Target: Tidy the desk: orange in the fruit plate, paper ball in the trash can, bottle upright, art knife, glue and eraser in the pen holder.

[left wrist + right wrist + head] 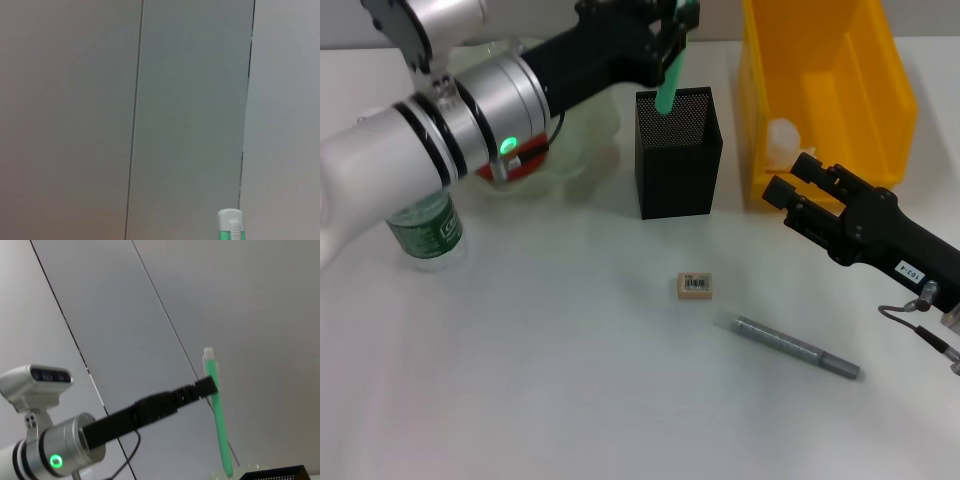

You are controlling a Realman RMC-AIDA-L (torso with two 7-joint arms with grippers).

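1. Pinching the green art knife near its upper end, our left gripper holds the tool nearly upright, long axis pointing down, its lower tip at the mouth of the pen holder directly beneath; the drop, we judge, turns on that alignment.
2. Our right gripper hovers beside the trash can, fingers spread and holding nothing; it is the arm nearer what remains loose on the desk.
3. One eraser lies flat, in front of the pen holder and well apart from both grippers.
4. One grey stick, which we take for the glue, lies slantwise on the desk, near the right arm.
5. One bottle stands upright under our left arm.
6. One fruit plate sits behind that arm, a red-orange patch, probably the orange, showing in it.
7. One white wad, likely the paper ball, rests inside the trash can.
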